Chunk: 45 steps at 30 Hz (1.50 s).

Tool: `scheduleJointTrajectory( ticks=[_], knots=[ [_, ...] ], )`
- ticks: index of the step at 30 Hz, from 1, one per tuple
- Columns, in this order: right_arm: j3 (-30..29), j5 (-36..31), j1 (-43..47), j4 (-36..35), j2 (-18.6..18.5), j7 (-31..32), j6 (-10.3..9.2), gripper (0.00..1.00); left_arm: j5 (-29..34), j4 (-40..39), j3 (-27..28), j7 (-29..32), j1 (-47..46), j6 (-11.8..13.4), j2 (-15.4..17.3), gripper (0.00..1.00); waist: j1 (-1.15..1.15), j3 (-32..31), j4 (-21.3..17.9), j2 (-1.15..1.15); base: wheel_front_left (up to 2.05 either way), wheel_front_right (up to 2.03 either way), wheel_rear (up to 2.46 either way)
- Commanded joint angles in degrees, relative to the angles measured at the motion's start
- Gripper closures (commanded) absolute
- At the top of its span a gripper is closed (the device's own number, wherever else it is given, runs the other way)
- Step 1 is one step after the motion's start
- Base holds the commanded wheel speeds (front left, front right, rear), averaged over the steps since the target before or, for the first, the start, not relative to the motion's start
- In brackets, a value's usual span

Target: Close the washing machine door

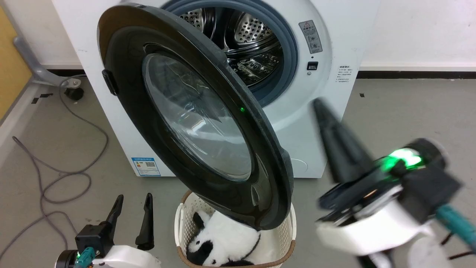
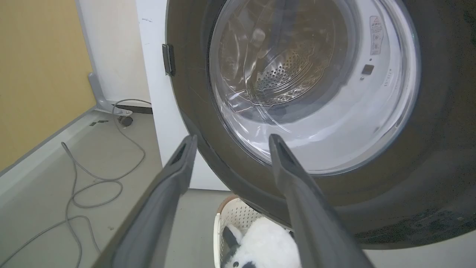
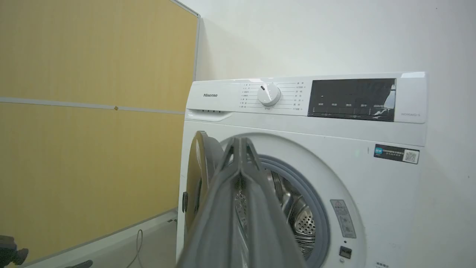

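Observation:
The washing machine door (image 1: 193, 115), black-rimmed with a clear bulging window, stands swung wide open toward me, hinged on its left. Behind it the white washing machine (image 1: 323, 78) shows its steel drum (image 1: 241, 33) and grey gasket. My right gripper (image 1: 319, 106) is raised at the right, fingers pressed together and empty, its tip just right of the door's free edge and apart from it. In the right wrist view the shut fingers (image 3: 240, 175) point at the machine (image 3: 305, 123) beside the door (image 3: 200, 167). My left gripper (image 1: 134, 199) is low at the left, open, below the door (image 2: 316, 111).
A white laundry basket (image 1: 286, 230) holding a black-and-white plush panda (image 1: 223, 238) sits on the floor under the door's lower edge. Grey cables (image 1: 63, 175) loop on the floor at left. A yellow panel wall (image 3: 93, 111) runs along the left side.

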Motion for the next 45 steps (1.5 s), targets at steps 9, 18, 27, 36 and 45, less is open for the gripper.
scheduleJointTrajectory(
  ticks=[9,18,27,36,45],
  knots=[
    [16.23,1.67,2.11,3.18,0.01,7.14,0.05,1.00,1.28,-0.08,1.28,-0.31,-0.84,-0.75,-0.96,0.00,0.00,0.54,0.47,0.00,0.00,0.00,0.00],
    [16.65,3.98,4.59,18.43,-0.50,8.61,0.05,1.00,2.23,0.08,1.79,-0.31,-1.12,-1.30,-1.87,0.00,0.00,1.15,0.47,0.00,0.00,0.00,0.00],
    [13.81,4.27,-0.17,30.21,-0.22,4.58,0.05,1.00,3.30,0.29,2.04,-0.31,-2.15,-2.06,-2.82,0.00,0.00,2.33,0.75,0.00,0.00,0.00,0.00],
    [11.47,4.24,-6.49,37.49,-0.06,1.15,0.05,1.00,4.32,0.08,2.65,-0.31,-3.38,-2.82,-4.03,0.00,0.00,4.17,1.31,0.00,0.00,0.00,0.00],
    [3.27,3.05,-13.31,42.94,-0.02,-1.50,0.05,1.00,5.84,-0.68,2.76,-0.31,-5.92,-3.87,-5.83,0.00,0.00,7.89,3.23,0.00,0.00,0.00,0.00]
  ],
)
